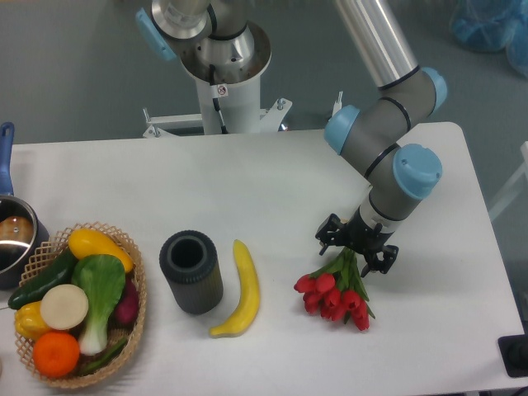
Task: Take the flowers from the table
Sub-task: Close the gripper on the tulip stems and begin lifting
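Flowers lie on the white table toward its 4 o'clock part, red buds bunched at the 7 o'clock end of the bundle and green stems running up toward 1 o'clock. Over those stems sits the gripper, hanging from the grey arm with its blue joint caps. Its black fingers stand apart, one on each side of the stems, with the green showing between them. Whether the fingers actually touch the stems cannot be told from this view. The buds rest on the table surface and cast only a thin shadow.

At 9 o'clock from the flowers lies a yellow banana, well apart from them, curved and pointing roughly 12 to 6. Just beside the banana, again at its 9 o'clock, stands a dark grey cylinder, upright, with its hollow top open to the camera. Farther toward 9 o'clock, near the table's edge, a wicker basket holds mixed vegetables and fruit, among them an orange, a bok choy and a cucumber. A pot with a blue handle shows partly at the frame's 9 o'clock edge, touching the basket's rim. The arm's white base rises at 12 o'clock, behind the table.
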